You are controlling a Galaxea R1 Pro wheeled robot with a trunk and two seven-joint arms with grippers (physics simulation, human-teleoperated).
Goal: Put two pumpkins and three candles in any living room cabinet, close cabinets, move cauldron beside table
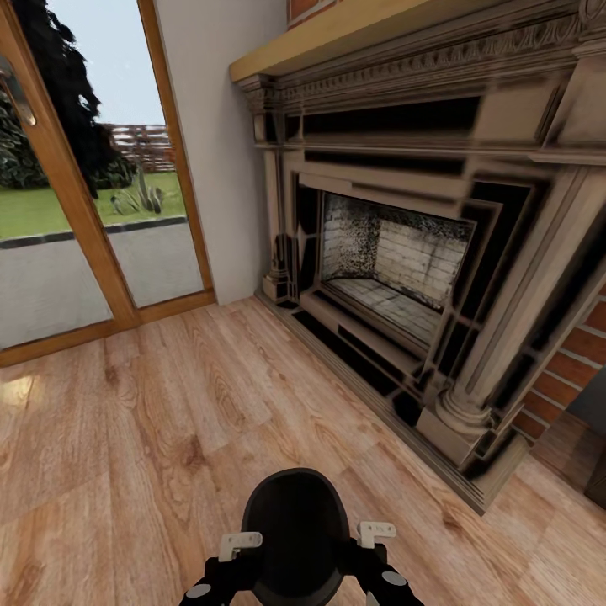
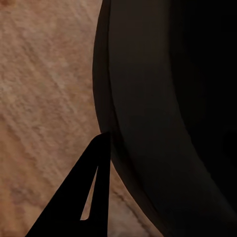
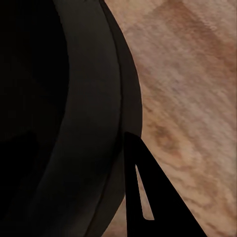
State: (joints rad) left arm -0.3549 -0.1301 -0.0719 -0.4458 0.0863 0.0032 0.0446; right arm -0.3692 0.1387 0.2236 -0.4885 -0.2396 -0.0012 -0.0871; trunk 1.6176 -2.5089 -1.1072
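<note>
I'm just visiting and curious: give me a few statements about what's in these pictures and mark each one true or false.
1. A black cauldron sits between the two grippers. True.
2. The floor is grey tile. False: it is wood planks.
3. A fire burns in the fireplace. False: the firebox shows bare brick, no flames.
4. A glass door looks out on grass. True.
5. An orange pumpkin lies inside the cauldron. False: its inside looks plain dark.

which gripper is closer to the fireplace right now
The right gripper, slightly. It sits against the right side of the black cauldron, the side toward the fireplace; the left gripper sits against the cauldron's far side, toward the glass door.
</note>
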